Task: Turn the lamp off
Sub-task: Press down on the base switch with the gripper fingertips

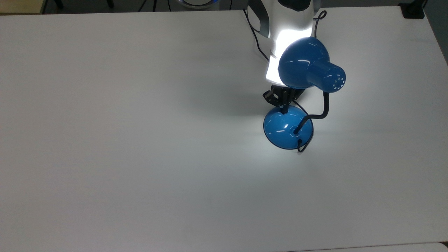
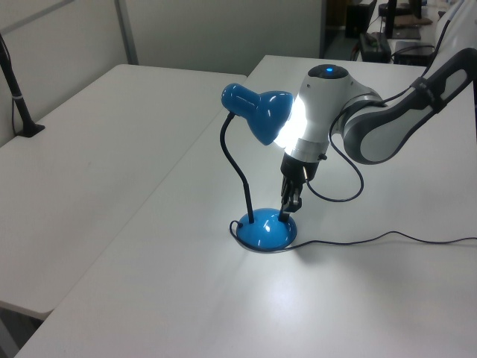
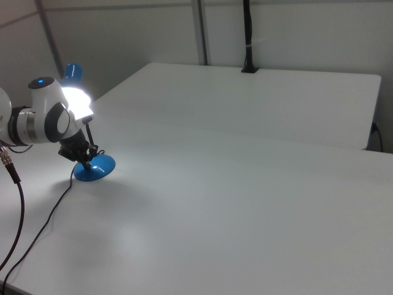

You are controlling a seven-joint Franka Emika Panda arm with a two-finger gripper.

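A wide white table [image 1: 140,140] is seen across the top view, and a second white table [image 2: 89,149] is set alongside it at the left view's left. The robot arm [image 2: 387,127] is brought in from the left view's right, its white and grey wrist bent downward so that the black gripper [image 2: 287,209] is pointed steeply at the table. In the top view the arm is entered from the upper edge and the gripper [image 1: 284,109] is seen below the brightly lit wrist. The lamp [image 1: 308,70] is stood on the table at the top view's right of centre, and its light is seen cast onto the arm's white casing. The blue bell-shaped shade [image 2: 257,112] is held up beside the wrist, the black gooseneck [image 2: 235,168] is curved down from it, and the round blue base [image 2: 264,233] is rested flat on the table. The gripper's tips are placed on the upper edge of the base [image 1: 287,127], seemingly touching it. The fingers appear drawn close together, with no gap made out between them. A thin black cord [image 2: 373,240] is trailed from the base toward the left view's right. In the right view the base [image 3: 94,168] is seen at the far left, with the gripper [image 3: 88,161] set upon it.
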